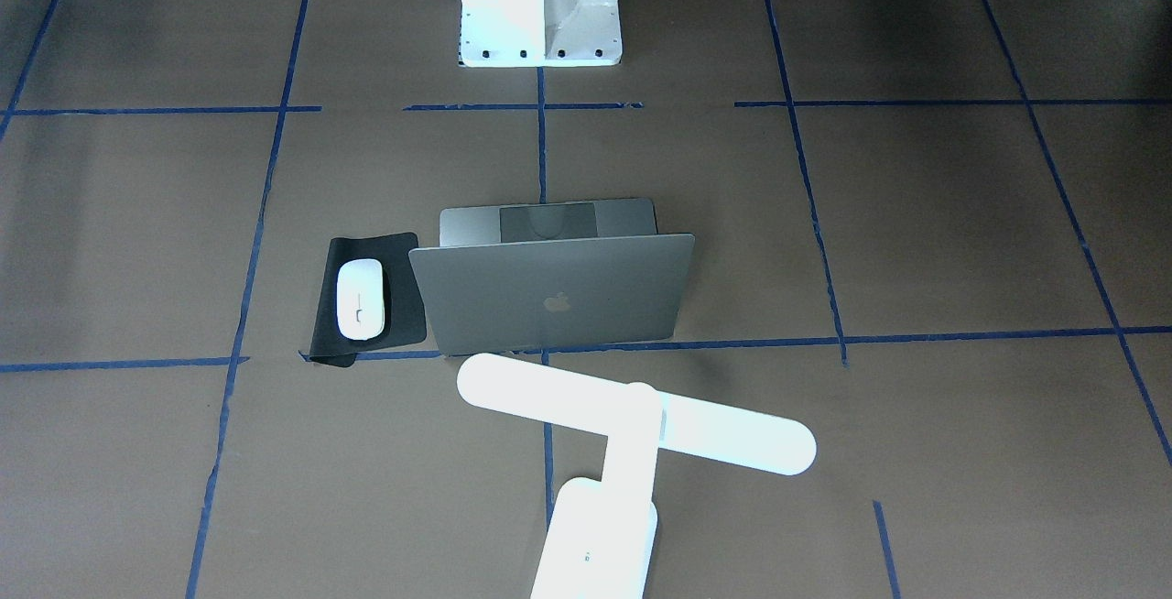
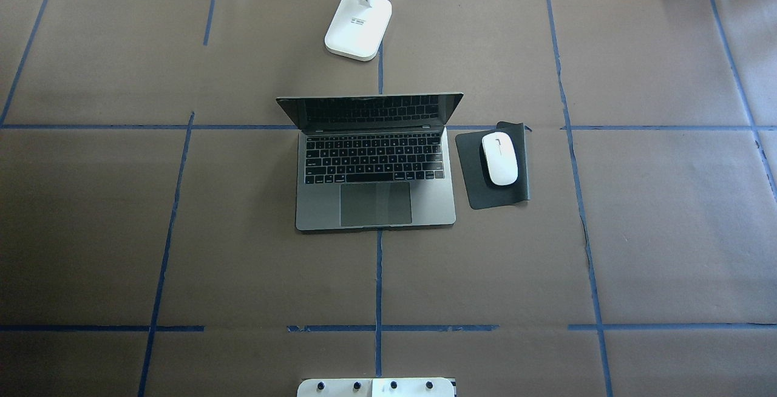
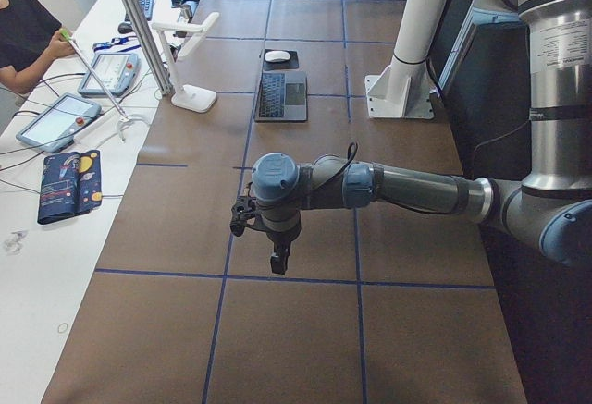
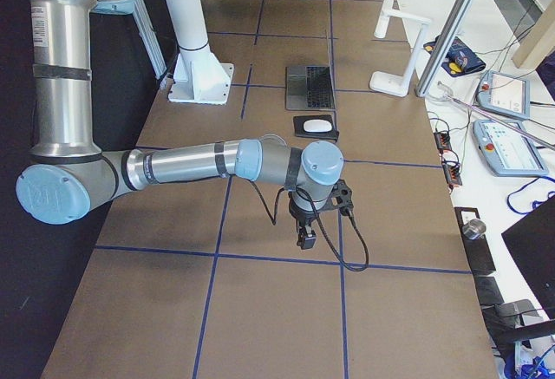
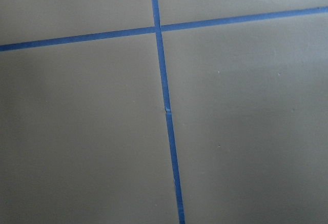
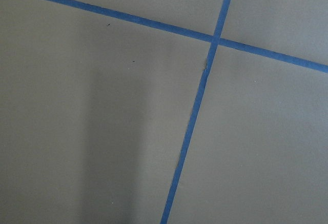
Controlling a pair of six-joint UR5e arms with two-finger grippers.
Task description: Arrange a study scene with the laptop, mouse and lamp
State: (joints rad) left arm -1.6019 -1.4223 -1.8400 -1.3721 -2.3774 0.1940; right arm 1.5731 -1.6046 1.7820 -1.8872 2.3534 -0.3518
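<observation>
The grey laptop stands open at the table's middle, its lid with the apple logo facing the far side. The white mouse lies on a black mat just right of it. The white T-shaped lamp stands upright behind the laptop, its base at the far edge. My left gripper hangs over bare table far to the left; my right gripper hangs far to the right. Both point down, hold nothing visible, and I cannot tell whether they are open or shut.
The white bolted pedestal stands at the robot's side of the table. Blue tape lines cross the brown table cover. Both wrist views show only tape crossings. Tablets and cables lie on the white bench beyond the far edge.
</observation>
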